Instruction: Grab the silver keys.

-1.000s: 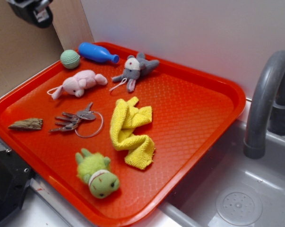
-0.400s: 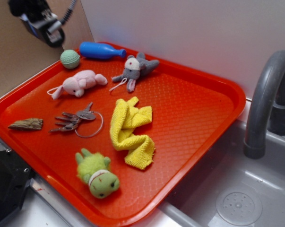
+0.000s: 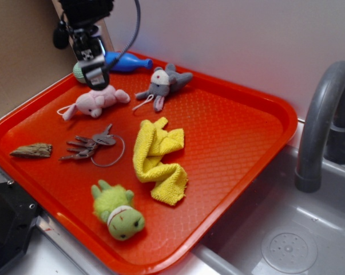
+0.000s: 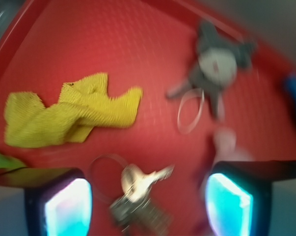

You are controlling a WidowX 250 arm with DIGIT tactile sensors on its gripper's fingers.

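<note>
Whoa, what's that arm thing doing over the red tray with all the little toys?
It is a robot arm going after the silver keys, which lie untouched on the red tray between a pink plush toy and a yellow cloth. Its gripper hangs open above the pink plush at the tray's far side, holding nothing. The wrist camera, though blurred, shows the keys between its two fingers below, so the grab has not happened yet.
</note>
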